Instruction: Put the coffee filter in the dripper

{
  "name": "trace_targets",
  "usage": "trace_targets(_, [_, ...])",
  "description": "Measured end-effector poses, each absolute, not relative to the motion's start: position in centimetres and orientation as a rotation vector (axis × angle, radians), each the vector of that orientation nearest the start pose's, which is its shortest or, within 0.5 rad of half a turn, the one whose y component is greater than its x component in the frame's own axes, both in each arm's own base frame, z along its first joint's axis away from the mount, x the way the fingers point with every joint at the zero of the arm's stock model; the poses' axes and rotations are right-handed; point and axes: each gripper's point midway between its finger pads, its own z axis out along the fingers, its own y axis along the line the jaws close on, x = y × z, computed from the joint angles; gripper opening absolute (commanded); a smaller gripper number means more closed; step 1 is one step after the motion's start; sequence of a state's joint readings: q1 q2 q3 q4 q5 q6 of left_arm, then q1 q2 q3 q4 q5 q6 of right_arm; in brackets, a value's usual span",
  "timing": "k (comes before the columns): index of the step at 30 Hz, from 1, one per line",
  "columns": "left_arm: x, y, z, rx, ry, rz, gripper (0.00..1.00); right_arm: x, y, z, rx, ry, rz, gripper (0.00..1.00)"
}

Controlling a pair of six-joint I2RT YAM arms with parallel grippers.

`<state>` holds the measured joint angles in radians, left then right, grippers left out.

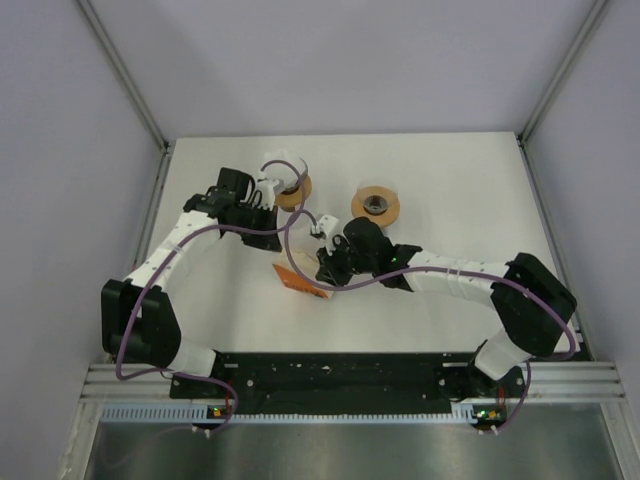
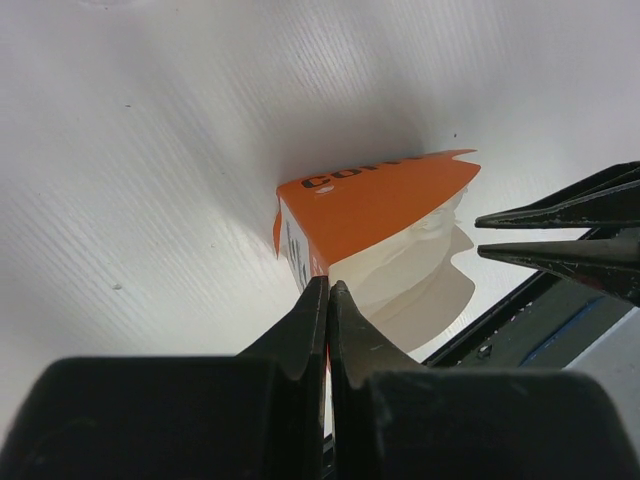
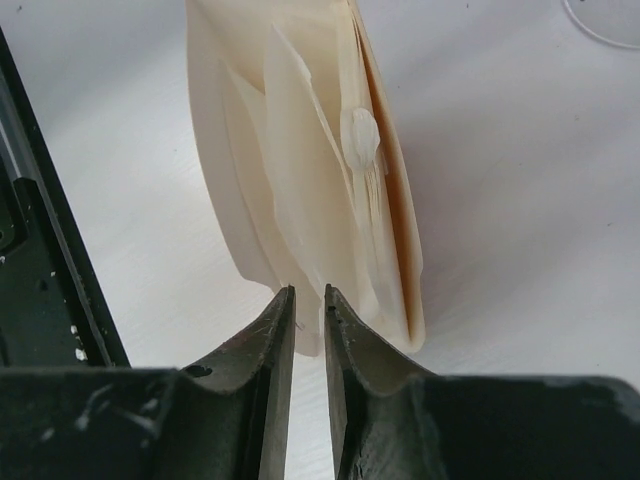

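Top external view: slightly left of frame centre, an orange filter box (image 1: 300,277) held up above the white surface (image 1: 450,170) by the left gripper, both arms reaching in toward it. Higher in the frame, two round tan-ringed pieces standing apart from the box: one dripper (image 1: 376,205) just right of centre, a second dripper (image 1: 293,188) to its left, close beside the left arm's black wrist.

Left wrist view: left fingers (image 2: 305,320) pressed together with no gap, tips at the near lower corner of the box, gripping the cardboard. Open end of the box turned toward the right of the frame, pale filters (image 2: 405,255) bulging out of it. At the right edge, the right fingers (image 2: 580,203) pointing at that open end, a thin gap between them.

Right wrist view: that narrow gap in the lower middle of the frame, the cream filters standing on edge directly beyond the tips. Lower rim of one sheet dipping into the gap; clamped or only flanked, cannot tell. Filters at the box, apart from both drippers.
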<state>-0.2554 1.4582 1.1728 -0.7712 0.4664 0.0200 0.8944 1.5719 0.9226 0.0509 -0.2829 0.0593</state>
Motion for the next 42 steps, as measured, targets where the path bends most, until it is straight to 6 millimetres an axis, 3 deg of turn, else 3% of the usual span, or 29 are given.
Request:
trace_targets(6, [29.0, -15.6, 14.3, 0.519, 2.556, -0.689, 0.00, 22.7, 36.7, 10.1, -1.098, 2.001, 0.834, 0.31])
trace_targets(11, [29.0, -15.6, 14.3, 0.519, 2.556, -0.689, 0.00, 22.7, 36.5, 8.2, -1.115, 2.046, 0.815, 0.31])
trace_targets(17, [29.0, -15.6, 14.3, 0.519, 2.556, -0.690, 0.00, 22.8, 36.6, 7.5, -1.118, 2.055, 0.806, 0.32])
trace_targets(19, [29.0, -15.6, 14.3, 0.519, 2.556, -0.690, 0.00, 22.9, 36.8, 7.5, -1.118, 2.051, 0.809, 0.27])
trace_targets(24, [29.0, -15.7, 14.2, 0.520, 2.557, -0.693, 0.00, 23.0, 37.7, 7.2, -1.121, 2.051, 0.817, 0.03])
trace_targets(30, [29.1, -15.6, 14.2, 0.519, 2.558, -0.691, 0.00, 23.0, 37.3, 7.2, -1.132, 2.060, 0.792, 0.00])
trace_targets(42, [29.2, -15.5, 14.2, 0.519, 2.558, -0.675, 0.00, 22.1, 35.3, 12.3, -1.096, 1.954, 0.785, 0.00])
